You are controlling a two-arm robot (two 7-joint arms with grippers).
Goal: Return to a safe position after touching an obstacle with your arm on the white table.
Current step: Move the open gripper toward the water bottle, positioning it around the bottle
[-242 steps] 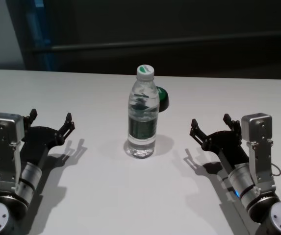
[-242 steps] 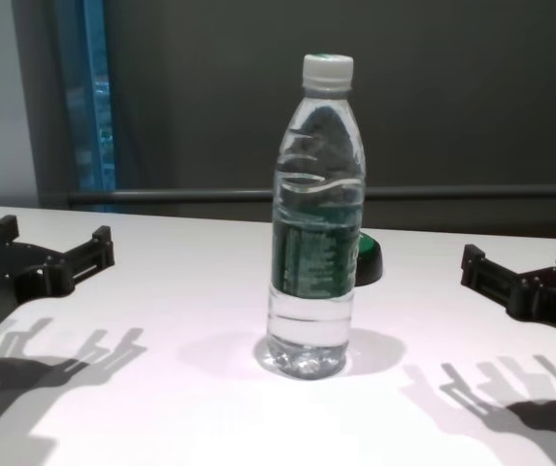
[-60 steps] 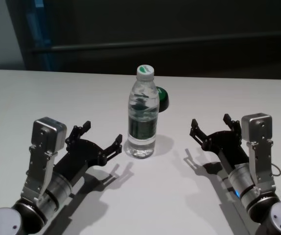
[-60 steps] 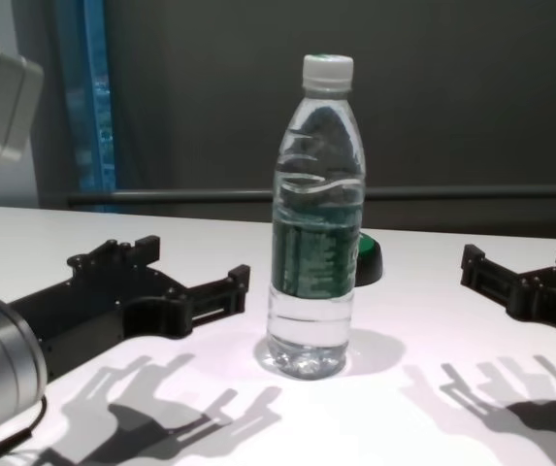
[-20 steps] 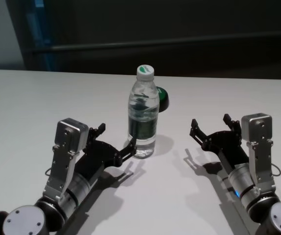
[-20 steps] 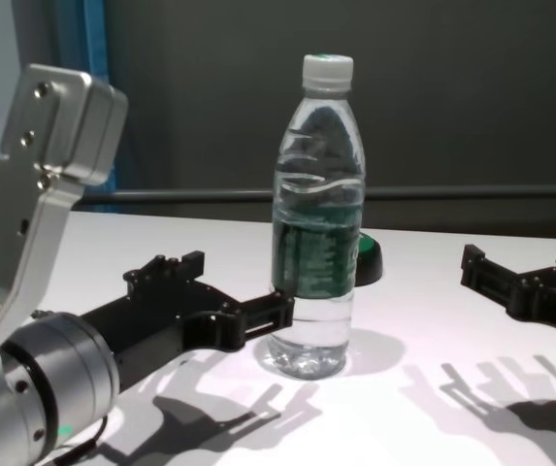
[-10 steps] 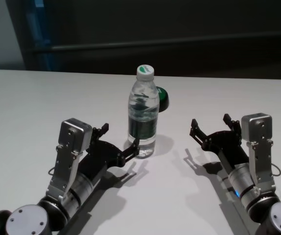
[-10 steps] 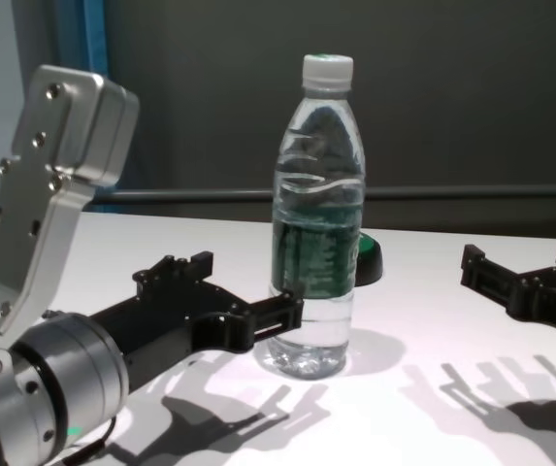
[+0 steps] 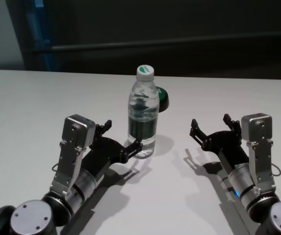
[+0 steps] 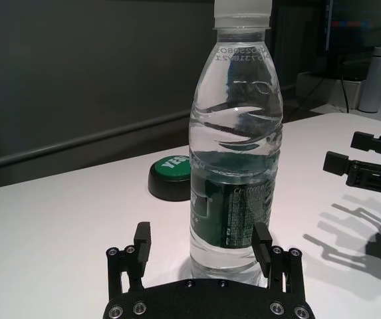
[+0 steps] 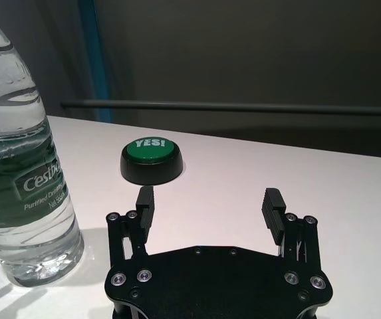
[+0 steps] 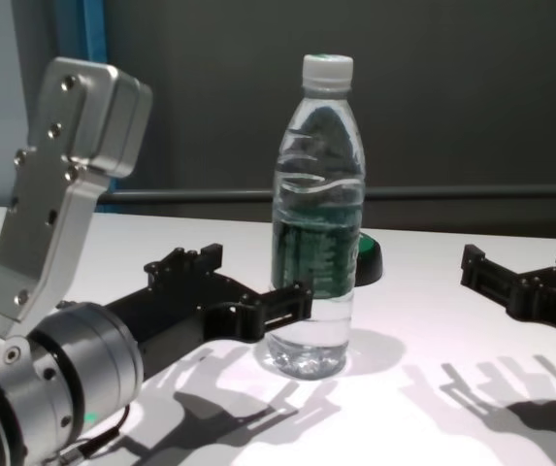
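The left end effector (image 9: 123, 136), fingers spread, sits low with one fingertip (image 12: 302, 292) against the water bottle (image 9: 143, 115), which stands upright mid-table (image 9: 42, 93). Tall, narrow and a little over half full, the bottle looks heavy but tippable with slick walls; any hold belongs around the label band. The right end effector (image 9: 216, 125) rests spread, well apart.

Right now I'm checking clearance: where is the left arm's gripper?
In the head view the left gripper sits left of centre on the white table, jaws open, its inner fingertip against the water bottle.
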